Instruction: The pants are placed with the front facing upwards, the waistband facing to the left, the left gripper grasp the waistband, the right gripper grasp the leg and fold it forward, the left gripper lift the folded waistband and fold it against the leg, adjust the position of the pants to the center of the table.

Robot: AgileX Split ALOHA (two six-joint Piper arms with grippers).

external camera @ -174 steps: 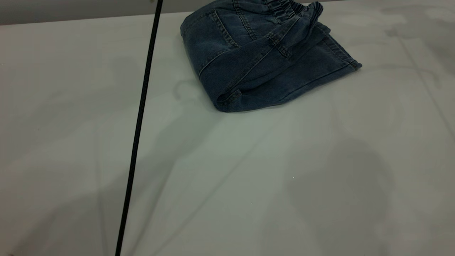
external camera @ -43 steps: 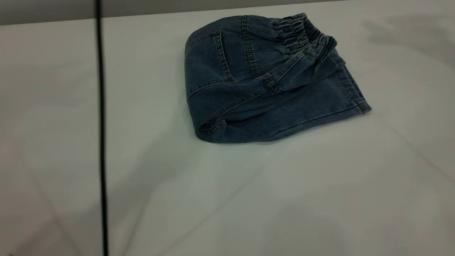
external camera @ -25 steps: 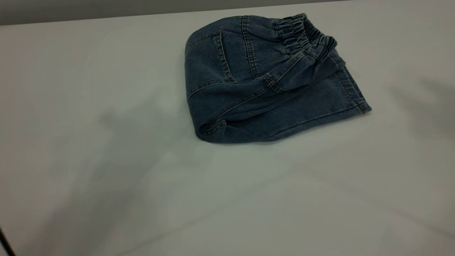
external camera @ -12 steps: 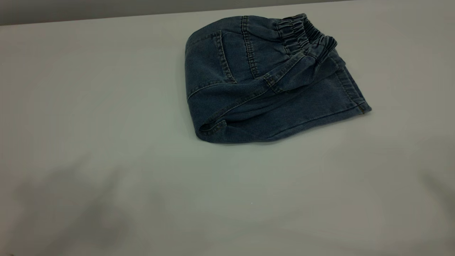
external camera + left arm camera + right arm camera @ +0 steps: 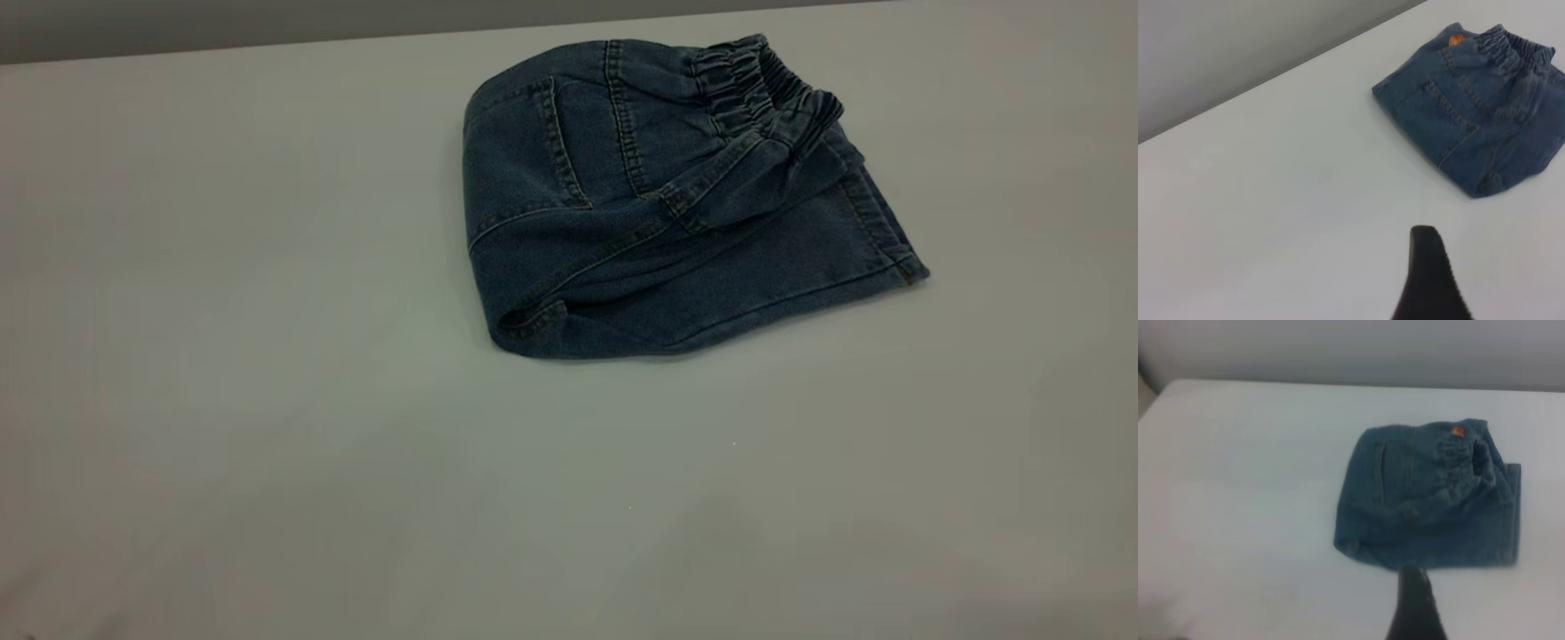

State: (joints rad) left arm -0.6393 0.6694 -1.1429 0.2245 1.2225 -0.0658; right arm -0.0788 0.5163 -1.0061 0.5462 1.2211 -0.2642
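Note:
The pants (image 5: 658,222) lie folded into a compact blue denim bundle on the table (image 5: 267,427), towards its far side and a little right of the middle. The gathered waistband (image 5: 756,80) lies on top at the bundle's far right, and a stitched leg hem (image 5: 880,231) lies below it. Neither gripper appears in the exterior view. The left wrist view shows the left gripper (image 5: 1426,267) as a black shape well away from the pants (image 5: 1478,127). In the right wrist view the right gripper (image 5: 1415,603) hangs off the pants (image 5: 1425,507), touching nothing.
The table's far edge (image 5: 267,49) meets a grey wall behind the pants. A small orange label (image 5: 1457,40) sticks out at the waistband (image 5: 1511,50). Bare tabletop spreads to the left of the pants and in front of them.
The pants slid nearer and slightly right earlier, then stayed still. The thin black line crossing the left side has left the view, and the arm shadows on the table have grown fainter.

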